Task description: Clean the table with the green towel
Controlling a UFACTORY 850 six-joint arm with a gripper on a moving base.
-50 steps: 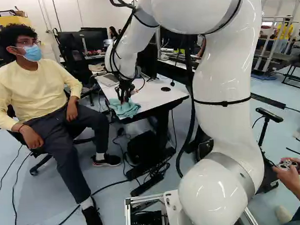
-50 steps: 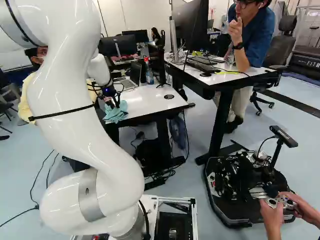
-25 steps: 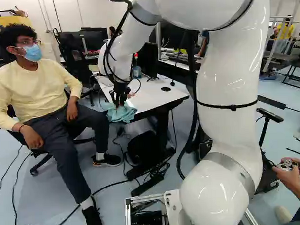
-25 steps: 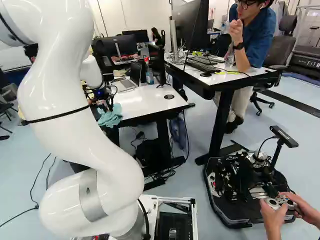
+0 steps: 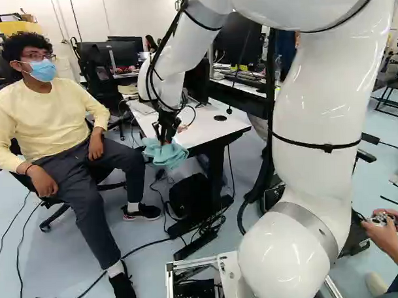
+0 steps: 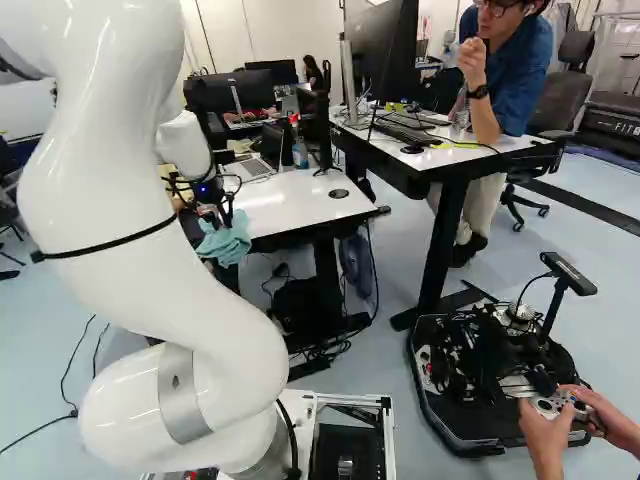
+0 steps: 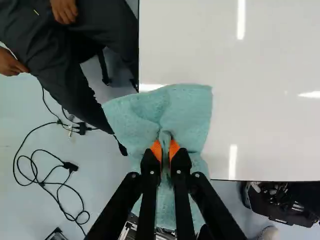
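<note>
Green towel (image 7: 189, 106) sits bunched in the black gripper (image 5: 165, 141) over there, a fold of it pinched between the two orange pads (image 7: 156, 149); from here I see the cloth fanning out ahead of and under the fingers, partly over the white table's corner (image 5: 214, 129), partly out past its edges

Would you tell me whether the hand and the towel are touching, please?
Touching: the wrist view shows the towel pinched between both orange pads of the hand.
</note>
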